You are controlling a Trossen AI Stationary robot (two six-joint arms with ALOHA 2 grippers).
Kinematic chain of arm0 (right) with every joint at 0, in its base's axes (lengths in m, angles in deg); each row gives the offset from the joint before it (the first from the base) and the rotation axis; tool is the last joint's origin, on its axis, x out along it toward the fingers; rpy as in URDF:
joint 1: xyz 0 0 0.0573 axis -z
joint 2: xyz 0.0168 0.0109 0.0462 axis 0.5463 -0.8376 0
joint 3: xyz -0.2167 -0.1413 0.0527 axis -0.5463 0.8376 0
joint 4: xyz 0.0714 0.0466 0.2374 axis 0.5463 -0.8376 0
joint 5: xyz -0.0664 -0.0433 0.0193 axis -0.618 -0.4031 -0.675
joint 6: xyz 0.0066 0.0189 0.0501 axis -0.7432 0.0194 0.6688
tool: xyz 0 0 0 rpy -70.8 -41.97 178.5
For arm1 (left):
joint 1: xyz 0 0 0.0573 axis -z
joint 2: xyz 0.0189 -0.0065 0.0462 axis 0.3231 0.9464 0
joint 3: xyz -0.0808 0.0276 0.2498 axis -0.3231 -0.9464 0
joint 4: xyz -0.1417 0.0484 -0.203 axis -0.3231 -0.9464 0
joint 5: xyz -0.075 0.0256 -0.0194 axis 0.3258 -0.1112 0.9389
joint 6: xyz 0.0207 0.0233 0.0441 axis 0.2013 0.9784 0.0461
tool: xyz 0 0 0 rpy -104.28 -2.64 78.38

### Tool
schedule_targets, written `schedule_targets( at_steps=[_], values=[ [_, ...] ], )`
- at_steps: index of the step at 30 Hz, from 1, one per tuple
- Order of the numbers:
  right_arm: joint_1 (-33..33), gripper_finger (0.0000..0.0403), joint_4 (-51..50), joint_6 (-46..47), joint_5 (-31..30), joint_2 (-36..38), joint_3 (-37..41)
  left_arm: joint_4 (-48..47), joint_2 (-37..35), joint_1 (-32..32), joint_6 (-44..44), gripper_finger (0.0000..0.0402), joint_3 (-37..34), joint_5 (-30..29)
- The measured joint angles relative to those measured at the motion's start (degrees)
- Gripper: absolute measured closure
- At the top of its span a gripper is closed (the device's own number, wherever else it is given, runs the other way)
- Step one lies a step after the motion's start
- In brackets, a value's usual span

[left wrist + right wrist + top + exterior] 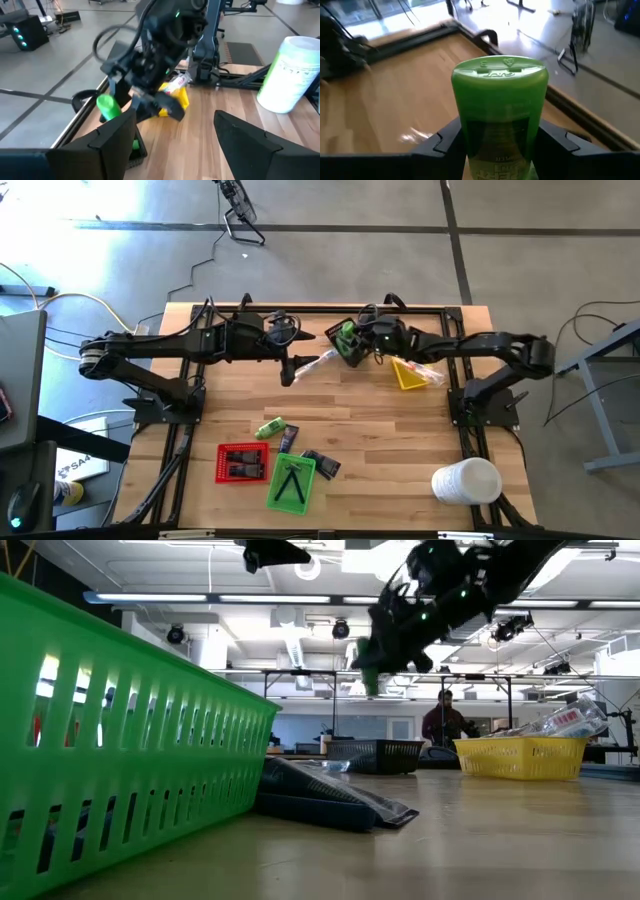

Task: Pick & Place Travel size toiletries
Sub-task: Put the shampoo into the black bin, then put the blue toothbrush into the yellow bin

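My right gripper (349, 343) is shut on a bright green little bottle (499, 115) and holds it in the air over the table's far middle; the low view shows this bottle (369, 665) high above the wood. My left gripper (175, 145) is open beside it and holds nothing. A clear-wrapped stick (306, 365) shows just by the left gripper. A second green bottle (270, 428) and dark flat packets (288, 439) (321, 464) lie flat on the table's near middle. More clear-wrapped sticks (424, 370) lie in the yellow tray (404, 377). My right gripper pinches the green bottle by its body (470, 150) between the two fingers (445, 142), one on each side. The flat bottom end (500, 70) sticks out past the fingertips. The bottle is lifted clear of the table and points slantwise downward from the fingers (107, 106).
A black tray (131, 152) stands under the held bottle. A red tray (242, 463) and a green tray (292, 483) sit near the near edge, and a big white cylinder (466, 482) at the near right corner. A person (443, 720) shows in the room behind.
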Motion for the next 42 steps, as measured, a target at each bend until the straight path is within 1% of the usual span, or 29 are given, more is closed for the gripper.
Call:
schedule_targets(
  at_steps=[7,11,15,17,25,27,33,35,38,40,42],
  values=[
    [2.0,0.0231,-1.4,2.0,-0.3,-6.7,0.0,0.0,0.0,0.0,-0.1,0.0137,0.0,0.0],
    [2.4,0.0231,-4.1,2.8,-4.7,-8.9,0.0,-0.1,0.0,0.0,-0.2,0.0137,0.0,0.0],
    [2.4,0.0231,-7.1,2.8,-9.4,-9.0,0.0,-0.1,0.0,0.0,-0.2,0.0137,0.0,0.0],
    [2.4,0.0231,-7.4,2.8,-10.5,-9.0,0.0,-0.1,0.0,0.0,-0.2,0.0137,0.0,0.0],
    [2.8,0.0228,-8.0,2.6,-10.4,-8.9,0.0,-0.2,0.0,0.0,-0.1,0.0137,0.0,0.0],
    [2.8,0.0218,-8.0,2.1,-10.3,-8.9,0.0,-0.2,0.0,0.0,-0.1,0.0137,0.0,0.0],
    [2.8,0.0170,-8.0,1.7,-10.5,-8.9,0.0,-0.3,0.0,0.0,-0.1,0.0137,0.0,0.0],
    [2.8,0.0162,-8.1,1.7,-10.4,-8.7,0.0,-0.3,0.0,0.0,-0.1,0.0137,0.0,0.0],
    [2.6,0.0162,-8.0,0.9,-10.1,-7.2,0.0,-0.4,0.0,0.0,-0.1,0.0137,0.0,0.0],
    [1.9,0.0170,-7.6,-0.4,-10.0,-5.4,0.0,-0.4,0.0,0.0,-0.2,0.0137,0.0,0.0],
    [1.2,0.0182,-7.0,-2.2,-8.2,-3.0,0.0,-0.4,0.0,0.0,-0.2,0.0137,0.0,0.0]
  ],
)
